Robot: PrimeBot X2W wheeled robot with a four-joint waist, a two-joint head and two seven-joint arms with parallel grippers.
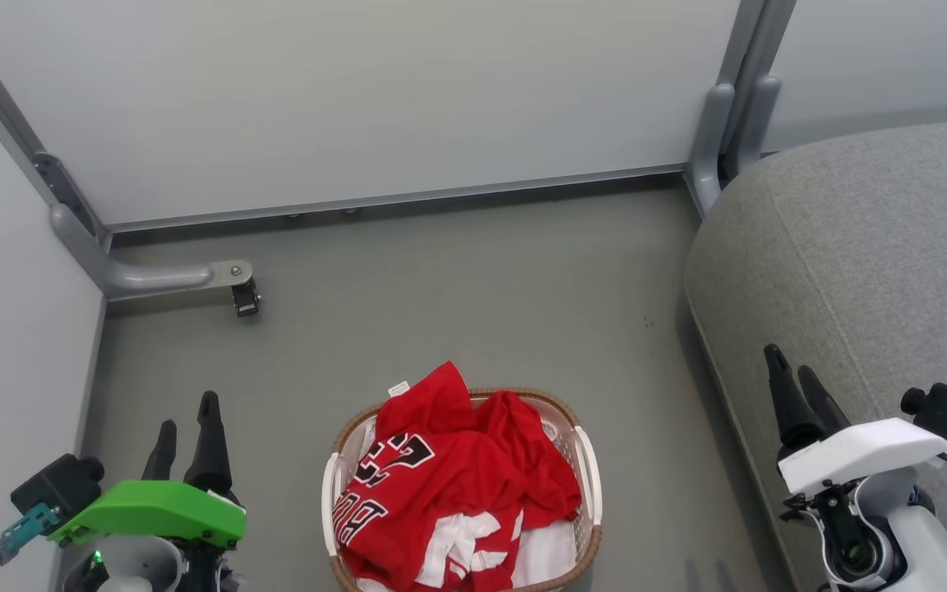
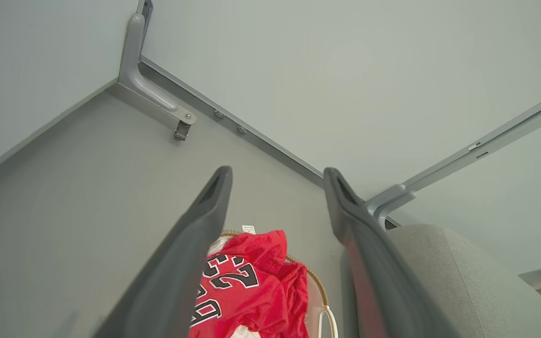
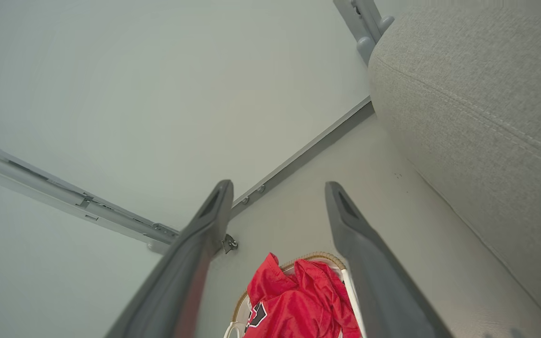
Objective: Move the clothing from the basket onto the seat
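Note:
The red jersey point(image 1: 457, 485) with white stripes and black-and-white lettering lies heaped in the white basket point(image 1: 587, 469) with its brown rim, on the floor at the bottom centre of the head view. A small white tag point(image 1: 398, 388) sticks out at its far edge. My left gripper point(image 1: 187, 418) stands open to the basket's left, apart from it. My right gripper point(image 1: 792, 368) stands open at the right, over the edge of the grey seat point(image 1: 876, 247). The left wrist view has the jersey point(image 2: 251, 281) between open fingers point(image 2: 204, 220); the right wrist view has the jersey point(image 3: 298, 300) too.
Pale partition walls close the back and left, with grey metal feet point(image 1: 161, 275) and a post point(image 1: 728, 123) by the seat. Grey floor point(image 1: 441, 296) lies between the basket, the walls and the seat.

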